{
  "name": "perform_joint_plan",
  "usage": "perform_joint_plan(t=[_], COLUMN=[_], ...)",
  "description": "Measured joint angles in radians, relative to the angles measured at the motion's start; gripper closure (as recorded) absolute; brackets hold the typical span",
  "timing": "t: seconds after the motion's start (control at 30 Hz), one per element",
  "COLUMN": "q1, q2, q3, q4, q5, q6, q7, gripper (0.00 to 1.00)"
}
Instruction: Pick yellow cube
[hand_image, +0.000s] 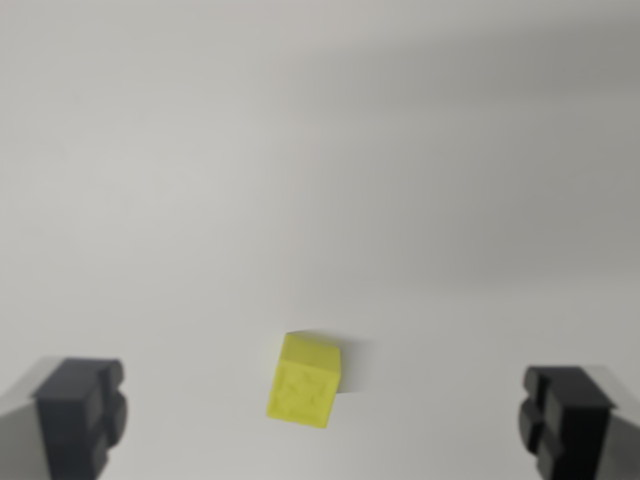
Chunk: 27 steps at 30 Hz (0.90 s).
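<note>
A small yellow cube (304, 381) lies on a plain white surface (320, 180), low in the wrist view and just left of centre. It is turned slightly, with a patterned face toward the camera. My gripper (322, 425) is open: one dark finger (80, 412) shows at the wrist view's left and the other at the wrist view's right. The cube sits between the two fingers with wide gaps on both sides, touching neither. The fingertips are cut off by the bottom edge.
Only the bare white surface fills the view around the cube, with soft grey shading toward the top.
</note>
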Motion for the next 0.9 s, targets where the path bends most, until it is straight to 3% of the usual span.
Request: perform_joint_plan(t=[0.23,0.9], q1=[0.001,0.012], q2=[-0.003,-0.049], q3=[0.000,0.000], q4=[-0.008,-0.195], q5=[0.000,-0.003], q6=[0.004,0.141], q7=[0.007,0.057], gripper=[0.00,0.00])
